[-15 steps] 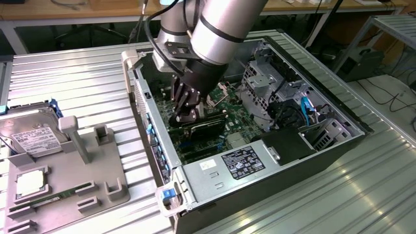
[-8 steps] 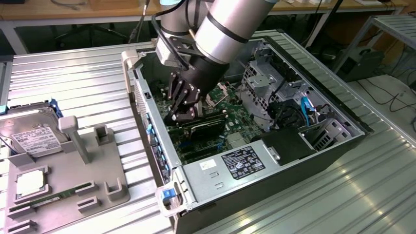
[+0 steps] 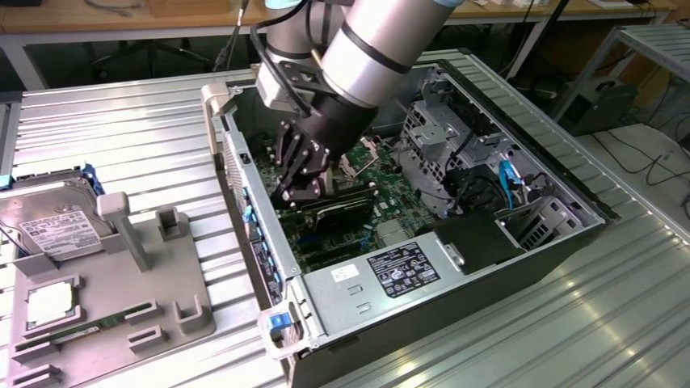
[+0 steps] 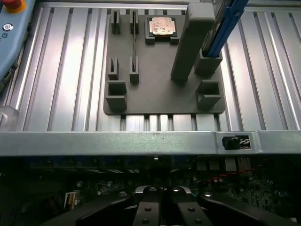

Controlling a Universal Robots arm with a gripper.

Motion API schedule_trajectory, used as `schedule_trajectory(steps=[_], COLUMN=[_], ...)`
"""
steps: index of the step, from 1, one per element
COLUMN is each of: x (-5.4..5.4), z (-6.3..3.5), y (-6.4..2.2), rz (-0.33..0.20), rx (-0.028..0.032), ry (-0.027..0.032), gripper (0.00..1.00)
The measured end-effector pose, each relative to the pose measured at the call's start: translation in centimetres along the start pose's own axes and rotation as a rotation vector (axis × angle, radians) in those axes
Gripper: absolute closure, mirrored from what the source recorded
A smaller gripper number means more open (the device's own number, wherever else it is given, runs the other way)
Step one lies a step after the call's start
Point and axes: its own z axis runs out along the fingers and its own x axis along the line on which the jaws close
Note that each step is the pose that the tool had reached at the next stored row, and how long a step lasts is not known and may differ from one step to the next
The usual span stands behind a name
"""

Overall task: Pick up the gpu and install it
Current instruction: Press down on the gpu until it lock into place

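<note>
The gpu (image 3: 347, 212) stood upright on the motherboard (image 3: 393, 190) inside the case (image 3: 561, 242), directly under the fingertips, its dark edge just below the gripper (image 3: 299, 192), whose fingers were clenched together and seemed to press on the card's near edge rather than grasp it. Judging by this, the install step was in hand, the card at its slot and being seated; the next move would call for a straight, even push. The tray (image 4: 160, 96) sat well away from the fingers, outside the case wall
</note>
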Motion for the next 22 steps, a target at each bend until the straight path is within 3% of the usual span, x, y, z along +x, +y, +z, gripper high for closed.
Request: schedule_trajectory(steps=[8, 10, 11, 13, 14, 15, 16, 18, 19, 21, 22], x=[0.01, -0.01, -0.03, -0.06, -0.08, -0.09, -0.11, -0.13, -0.14, -0.16, -0.18], z=[0.57, 0.49, 0.49, 0.49, 0.49, 0.49, 0.49, 0.51, 0.52, 0.58, 0.6], y=[-0.35, -0.53, -0.55, -0.55, -0.55, -0.55, -0.54, -0.51, -0.48, -0.36, -0.33], rz=[0.0, -0.003, -0.005, -0.01, -0.012, -0.014, -0.015, -0.017, -0.017, -0.017, -0.017], rx=[-0.0006, 0.0048, 0.0118, 0.039, 0.0592, 0.0745, 0.0989, 0.1366, 0.1512, 0.1974, 0.2124], ry=[-0.0002, 0.0012, 0.0021, 0.0041, 0.005, 0.0056, 0.0063, 0.0072, 0.0077, 0.0097, 0.0103], gripper=[0.89, 0.89, 0.89, 0.89, 0.89, 0.89, 0.89, 0.89, 0.89, 0.89, 0.89])
